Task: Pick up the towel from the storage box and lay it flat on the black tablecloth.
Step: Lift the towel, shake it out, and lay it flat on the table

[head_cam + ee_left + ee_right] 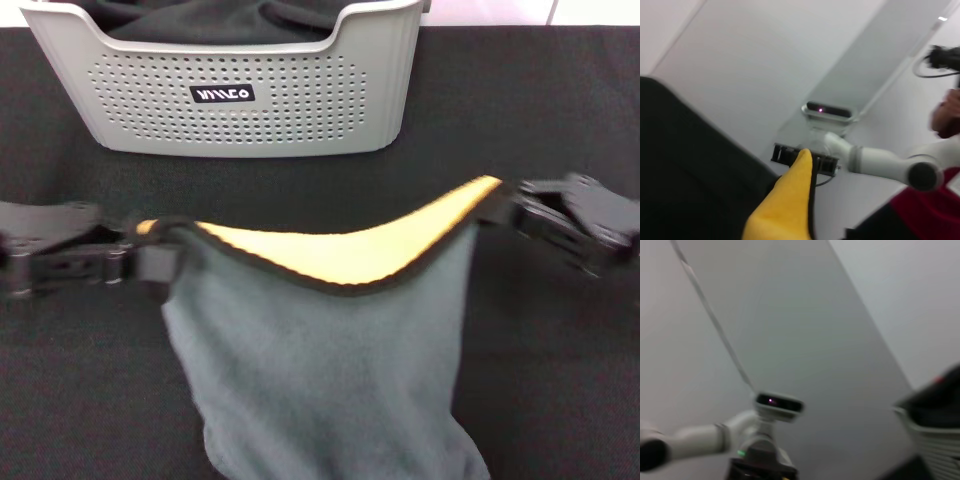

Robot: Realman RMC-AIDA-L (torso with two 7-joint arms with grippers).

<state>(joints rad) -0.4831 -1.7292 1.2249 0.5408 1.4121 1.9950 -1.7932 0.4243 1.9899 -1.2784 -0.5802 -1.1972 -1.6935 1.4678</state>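
Observation:
The towel [330, 370] hangs stretched between my two grippers, grey-green face toward me, with its yellow face [350, 250] showing along the sagging, black-edged top. My left gripper [150, 262] is shut on its left top corner. My right gripper [505, 212] is shut on its right top corner, a little higher. The towel's lower part drops out of the head view. The left wrist view shows the yellow face [787, 210] running to the right gripper [805, 159]. The storage box [240, 120] stands behind the towel on the black tablecloth [520, 110].
A dark cloth [200, 20] lies inside the storage box. The box's rim also shows in the right wrist view [935, 440], with my left arm [700, 437] farther off. A pale wall fills much of both wrist views.

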